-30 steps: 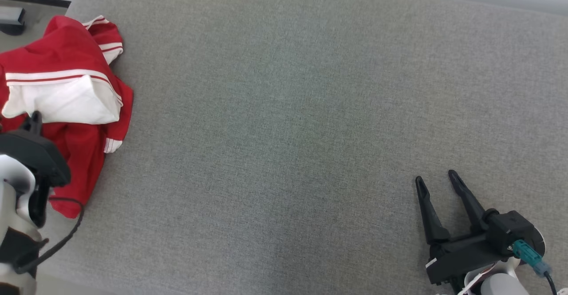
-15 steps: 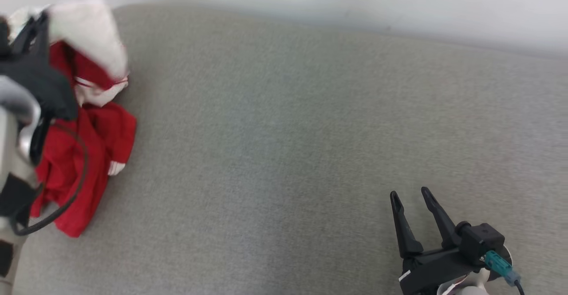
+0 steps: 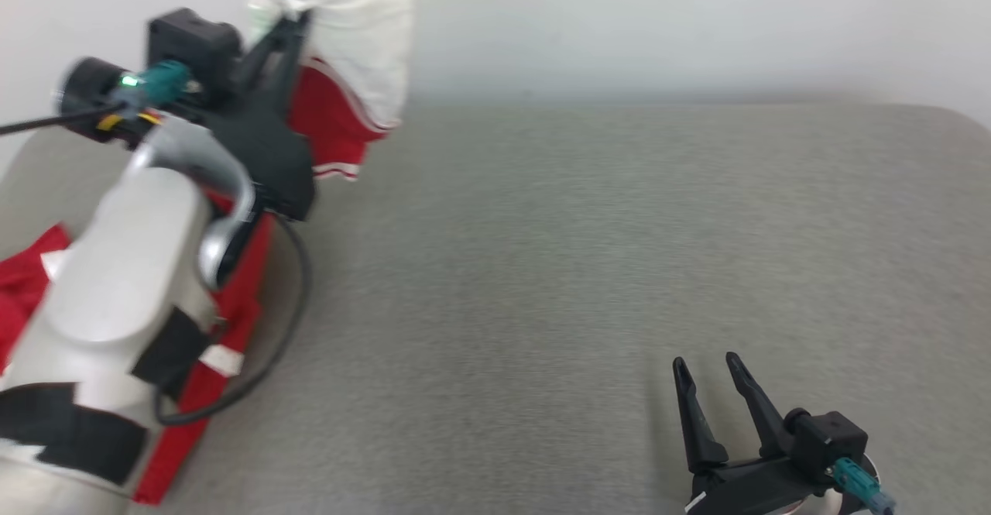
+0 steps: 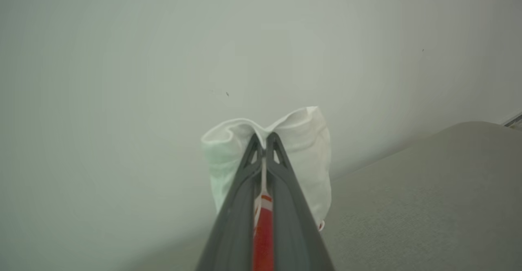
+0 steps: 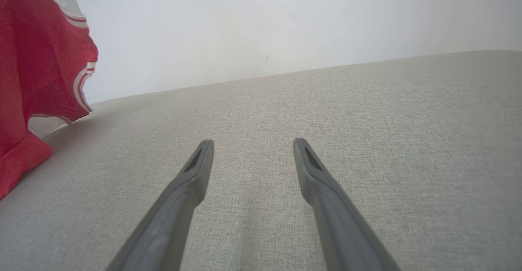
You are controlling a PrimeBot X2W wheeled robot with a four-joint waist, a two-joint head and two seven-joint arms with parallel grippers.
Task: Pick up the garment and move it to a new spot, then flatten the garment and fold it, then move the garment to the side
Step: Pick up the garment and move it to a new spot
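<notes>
The garment (image 3: 341,112) is red with white panels and white stripes. It hangs lifted at the upper left of the head view, its lower part trailing on the grey surface behind my left forearm. My left gripper (image 3: 290,23) is shut on its white upper edge. In the left wrist view the left gripper (image 4: 264,137) pinches white cloth of the garment (image 4: 301,148), with a red strip between the fingers. My right gripper (image 3: 703,362) rests open low at the right, nothing between its fingers. The right wrist view shows the right gripper (image 5: 252,142) open and the garment (image 5: 32,75) hanging at the far left.
A wide grey fabric surface (image 3: 588,267) spreads across the middle and right. A pale wall (image 3: 658,19) stands behind its far edge. My left forearm (image 3: 116,290) with its black cable covers the lower left.
My left gripper has lifted the garment off the surface and carried it up and to the right. The head camera has tilted up, so the wall now shows. The right gripper stays open.
</notes>
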